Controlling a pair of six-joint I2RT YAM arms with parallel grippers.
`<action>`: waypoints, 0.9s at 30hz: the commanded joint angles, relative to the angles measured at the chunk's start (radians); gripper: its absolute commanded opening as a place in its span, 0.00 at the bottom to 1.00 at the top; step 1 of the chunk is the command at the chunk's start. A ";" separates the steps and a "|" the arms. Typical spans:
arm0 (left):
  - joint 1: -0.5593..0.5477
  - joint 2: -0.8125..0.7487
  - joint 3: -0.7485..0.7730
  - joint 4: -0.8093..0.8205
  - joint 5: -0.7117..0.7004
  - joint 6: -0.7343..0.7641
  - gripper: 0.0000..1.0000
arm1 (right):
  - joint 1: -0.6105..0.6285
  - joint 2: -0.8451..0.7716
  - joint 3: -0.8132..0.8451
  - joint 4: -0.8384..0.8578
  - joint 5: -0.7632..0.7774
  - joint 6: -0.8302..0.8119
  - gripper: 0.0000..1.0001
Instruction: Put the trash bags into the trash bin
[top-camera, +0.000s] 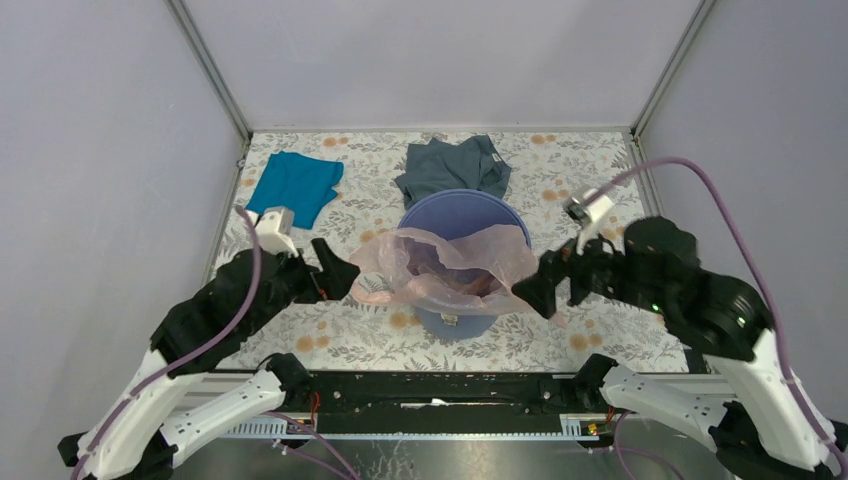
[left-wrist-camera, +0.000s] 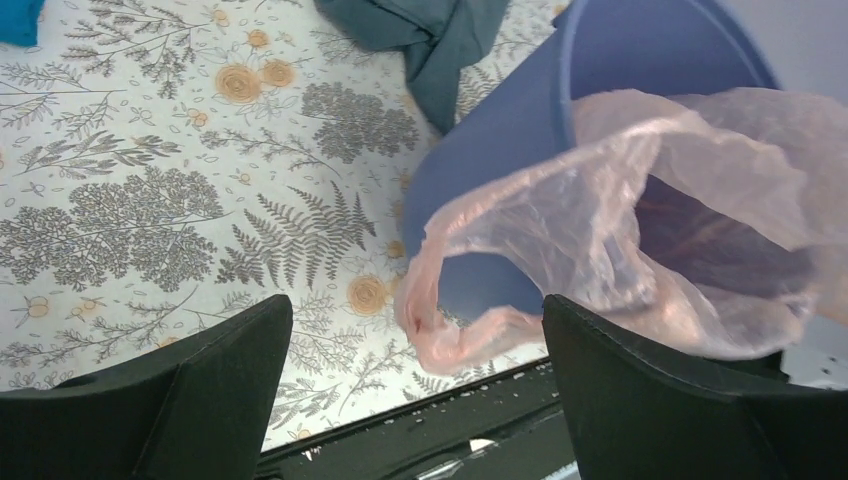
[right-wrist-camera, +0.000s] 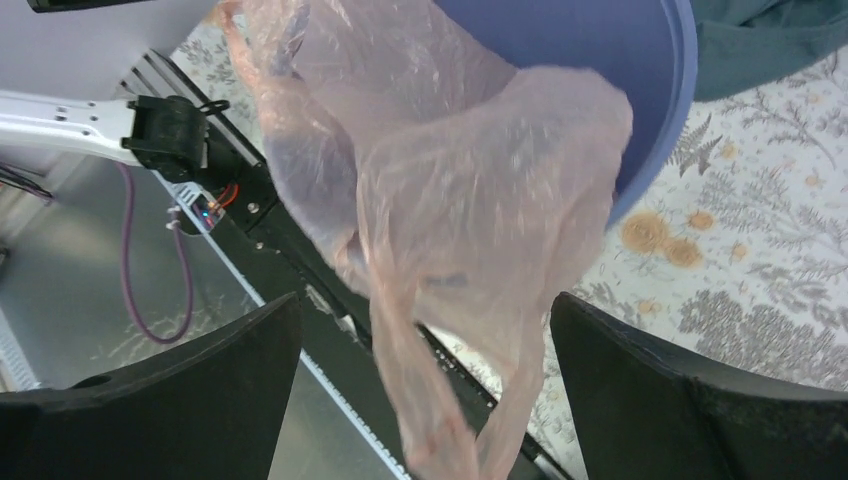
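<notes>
Our left gripper (top-camera: 345, 272) and right gripper (top-camera: 535, 285): jaws spread wide, grasping nothing.
Between them the thin, translucent pale pink plastic bag (top-camera: 440, 262) drapes over the near rim of the round blue-violet plastic bucket (top-camera: 460, 212), partly inside; beyond lie a grey-blue cloth garment (top-camera: 455, 165) and a teal cloth (top-camera: 295, 185).

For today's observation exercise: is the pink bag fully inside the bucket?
Partly. The pink bag drapes over the bucket rim, its edges hanging outside.
</notes>
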 joint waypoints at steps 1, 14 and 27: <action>0.004 0.076 0.011 0.085 -0.074 0.031 0.99 | 0.003 0.106 0.076 0.057 -0.019 -0.124 1.00; 0.006 0.226 -0.042 0.266 0.015 0.113 0.81 | 0.004 0.145 0.040 0.140 0.106 -0.249 1.00; 0.012 0.326 0.023 0.295 0.067 0.095 0.57 | 0.112 0.278 0.077 0.180 0.049 -0.354 1.00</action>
